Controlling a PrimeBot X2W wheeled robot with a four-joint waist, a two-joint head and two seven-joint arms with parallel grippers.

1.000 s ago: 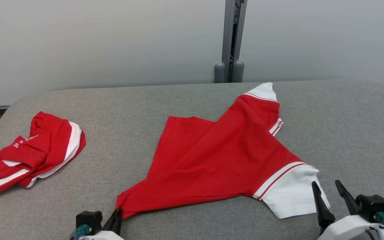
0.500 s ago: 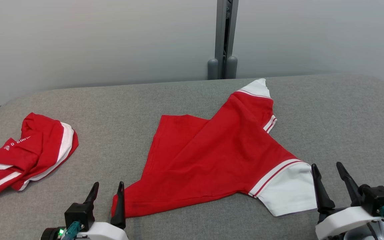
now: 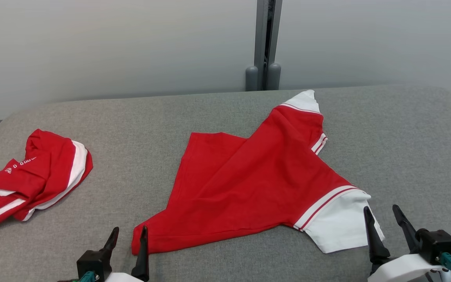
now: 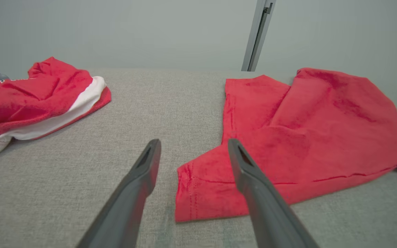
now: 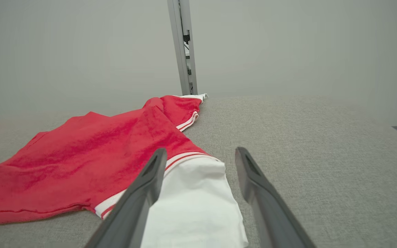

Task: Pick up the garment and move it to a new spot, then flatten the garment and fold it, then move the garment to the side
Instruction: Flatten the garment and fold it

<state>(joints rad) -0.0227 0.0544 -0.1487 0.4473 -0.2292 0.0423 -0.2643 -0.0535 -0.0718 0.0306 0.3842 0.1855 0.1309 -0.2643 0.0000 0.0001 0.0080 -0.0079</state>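
While the garment point(image 3: 249, 188) is lying spread at the centre of the grey surface point(image 3: 131, 129), the lower edge of the head view is cutting off both gripper bodies. The left gripper point(image 3: 129, 228), lower left, is standing wide with its jaws empty; its inner finger is overlapping the garment's lower-left corner, contact being unclear. The right gripper point(image 3: 380, 207), lower right, is also standing wide and empty, its fingers flanking the white sleeve point(image 3: 339, 229). A second red garment point(image 3: 33, 176) is running past the left edge. The left wrist view is resolving the corner's hem stitching; the right wrist view is cutting off the sleeve's near end.
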